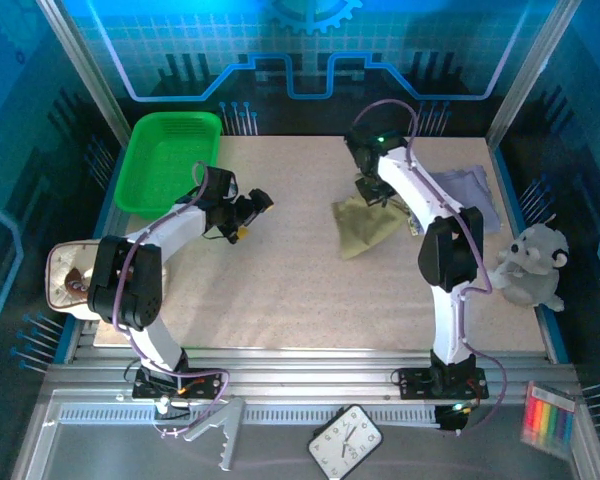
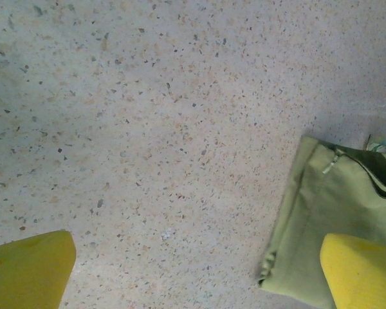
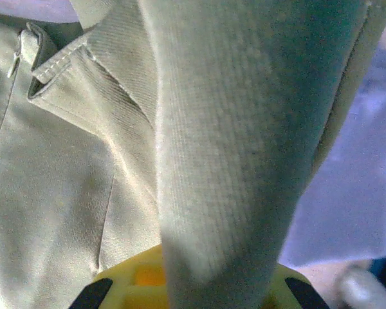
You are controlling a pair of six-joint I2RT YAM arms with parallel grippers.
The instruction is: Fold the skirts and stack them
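Though bunched, olive skirt [image 1: 365,230] slants near-left.

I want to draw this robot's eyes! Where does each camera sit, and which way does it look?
Top external: high above and behind the arms, looking down on the table; both arms show, with the left gripper and right gripper.
Left wrist: on the left wrist, looking down at the table; its yellow fingertips show, wide apart.
Right wrist: on the right wrist, right up against the olive skirt held in its gripper; some yellow gripper shows below.
Shared: all three views see the olive skirt.
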